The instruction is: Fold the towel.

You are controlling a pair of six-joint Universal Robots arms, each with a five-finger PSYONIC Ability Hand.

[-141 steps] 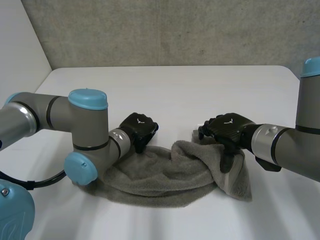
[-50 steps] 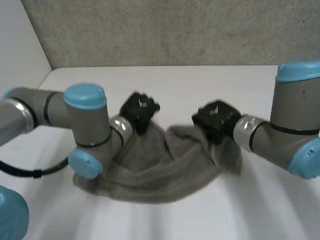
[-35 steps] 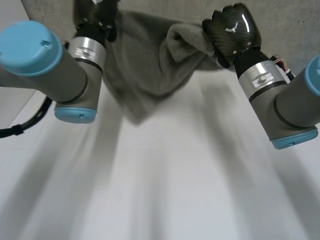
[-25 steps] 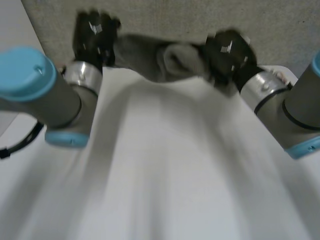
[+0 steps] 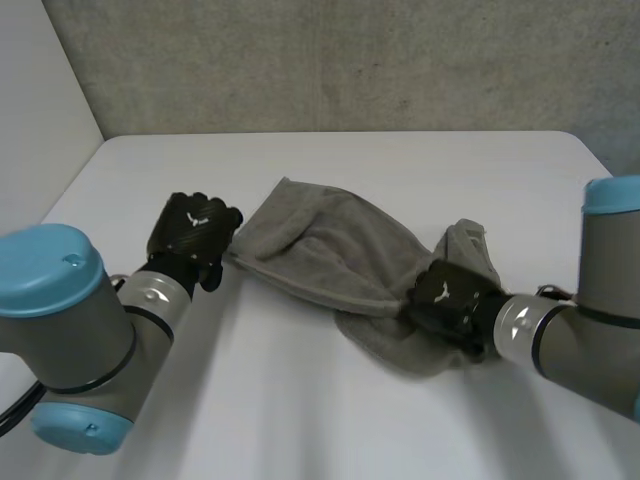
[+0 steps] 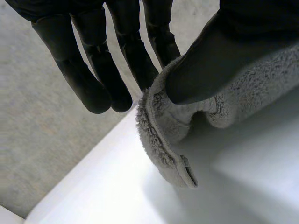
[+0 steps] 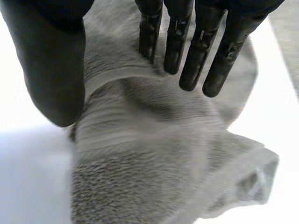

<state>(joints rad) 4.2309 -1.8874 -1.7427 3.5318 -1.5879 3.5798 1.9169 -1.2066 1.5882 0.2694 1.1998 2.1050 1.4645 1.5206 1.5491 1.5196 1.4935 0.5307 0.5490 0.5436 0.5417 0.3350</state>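
Note:
A grey towel (image 5: 330,245) lies rumpled across the middle of the white table (image 5: 300,410), stretched between my two hands. My left hand (image 5: 192,232) is at the towel's left corner. In the left wrist view its thumb (image 6: 224,51) pinches the hemmed corner of the towel (image 6: 168,135), with the fingers (image 6: 93,65) just beyond the edge. My right hand (image 5: 448,297) rests over the bunched right end. In the right wrist view its fingers (image 7: 205,42) are straight and the thumb stands apart above the towel (image 7: 154,154), gripping nothing.
A grey concrete wall (image 5: 350,60) rises behind the table's far edge. Bare tabletop lies in front of the towel and beyond it. My right arm's blue-capped joint (image 5: 612,195) stands at the table's right side.
Both hands swung the towel up toward the wall and brought it back down, so it lies more spread out. My right hand's fingers have straightened and released the towel; the left keeps its corner.

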